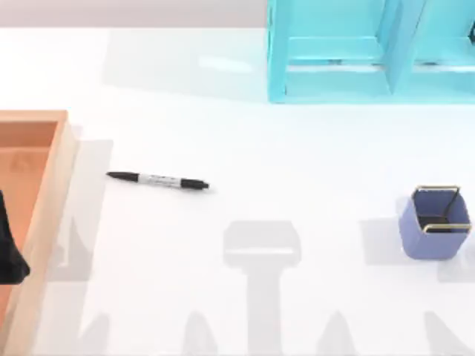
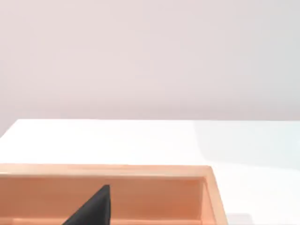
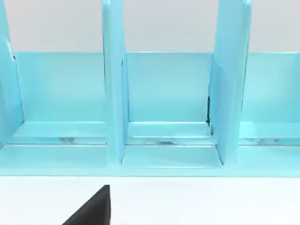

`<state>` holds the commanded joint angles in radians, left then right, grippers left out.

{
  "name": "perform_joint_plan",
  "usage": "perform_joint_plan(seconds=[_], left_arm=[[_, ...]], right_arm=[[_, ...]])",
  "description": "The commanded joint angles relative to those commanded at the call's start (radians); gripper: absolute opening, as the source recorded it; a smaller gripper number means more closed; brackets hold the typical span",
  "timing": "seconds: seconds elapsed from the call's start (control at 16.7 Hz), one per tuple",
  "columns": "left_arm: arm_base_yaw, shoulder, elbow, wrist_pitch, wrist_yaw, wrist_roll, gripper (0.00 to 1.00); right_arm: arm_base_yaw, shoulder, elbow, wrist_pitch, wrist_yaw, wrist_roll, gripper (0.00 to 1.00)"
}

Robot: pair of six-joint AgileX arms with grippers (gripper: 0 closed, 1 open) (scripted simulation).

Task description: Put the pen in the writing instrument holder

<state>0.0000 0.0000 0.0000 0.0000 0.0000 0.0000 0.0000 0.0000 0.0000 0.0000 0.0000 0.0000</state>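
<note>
1. The pen (image 1: 157,180) lay flat on the white desk (image 1: 282,156), left of centre in the top view, roughly horizontal, touching nothing.
2. The writing instrument holder (image 1: 434,222) stood upright at the right edge, well apart from the pen.
3. A wooden tray (image 1: 44,193) sat at the left edge; a cyan shelf unit (image 1: 334,52) at upper right.
4. Left claw (image 1: 11,256): prob. the dark shape over the tray; open or closed, can't tell.
5. Right claw (image 3: 91,208): a dark bit seen in front of the shelf unit; state can't tell.
</note>
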Motion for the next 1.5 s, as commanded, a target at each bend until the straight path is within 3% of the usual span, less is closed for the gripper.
perform_joint_plan(seconds=[0.3, 0.6, 0.9, 1.5], left_arm=[[0.000, 0.000, 0.000, 0.000, 0.000, 0.000, 1.00], [0.000, 0.000, 0.000, 0.000, 0.000, 0.000, 1.00], [0.000, 0.000, 0.000, 0.000, 0.000, 0.000, 1.00], [0.000, 0.000, 0.000, 0.000, 0.000, 0.000, 1.00]], right_arm=[[0.015, 0.052, 0.051, -0.025, -0.005, -0.013, 1.00], [0.084, 0.320, 0.318, -0.155, -0.021, -0.077, 1.00], [0.188, 0.749, 0.748, -0.362, -0.044, -0.177, 1.00], [0.452, 1.796, 1.799, -0.865, -0.117, -0.419, 1.00]])
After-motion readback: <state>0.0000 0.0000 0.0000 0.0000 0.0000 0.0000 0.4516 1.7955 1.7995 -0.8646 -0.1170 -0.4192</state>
